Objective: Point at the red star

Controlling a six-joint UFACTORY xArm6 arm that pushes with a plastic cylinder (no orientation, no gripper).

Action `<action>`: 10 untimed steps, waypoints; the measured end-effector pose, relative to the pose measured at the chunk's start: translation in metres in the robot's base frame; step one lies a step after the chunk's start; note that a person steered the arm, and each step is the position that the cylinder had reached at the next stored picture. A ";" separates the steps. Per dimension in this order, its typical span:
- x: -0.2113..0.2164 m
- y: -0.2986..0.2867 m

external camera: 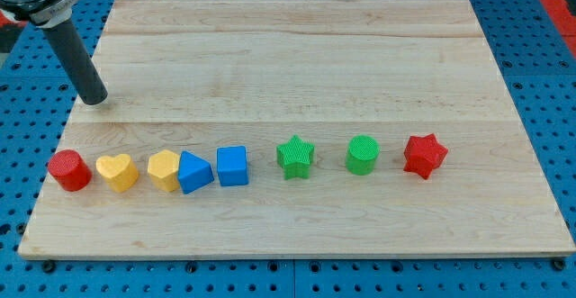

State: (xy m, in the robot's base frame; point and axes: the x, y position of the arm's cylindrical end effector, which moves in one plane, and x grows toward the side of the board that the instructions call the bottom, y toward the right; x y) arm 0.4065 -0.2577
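Red star: the red star-shaped plastic block (pixel 425 156) is sitting at the far end of the row toward the view's right, on the pale wooden board (pixel 297 55), with bare wood all around it.
Nearest neighbour: the green cylinder-shaped block (pixel 362 155) is standing near the red star on its left, apart from it.
Next along: the green star-shaped block (pixel 295 157) is lying further toward the view's left, apart from the green cylinder.
Blue pair: the blue cube-shaped block (pixel 232 166) is sitting just beside the blue triangular block (pixel 195 172); whether they are touching I cannot tell.
Yellow pair: the yellow rounded block (pixel 164 169), whose exact shape I cannot tell, is pressing against the blue triangle's left side, and the yellow heart-shaped block (pixel 118 172) is resting just beside it.
Row's left end: the red cylinder-shaped block (pixel 68 170) is standing near the board's left edge.
My tip: my tip (pixel 93 101) is resting on the board near the view's top left corner, above the red cylinder and well apart from the red star at the opposite end of the row.
Hand state: the arm is ending in a plain dark rod, with nothing clamped and no block touching it.
Surroundings: the board is lying on a blue perforated table (pixel 540 28).
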 end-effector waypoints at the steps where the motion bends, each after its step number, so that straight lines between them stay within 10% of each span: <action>1: 0.000 0.007; 4: -0.009 0.012; 7: -0.013 0.371; 10: -0.014 0.373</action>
State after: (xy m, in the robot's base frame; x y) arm 0.3922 0.1149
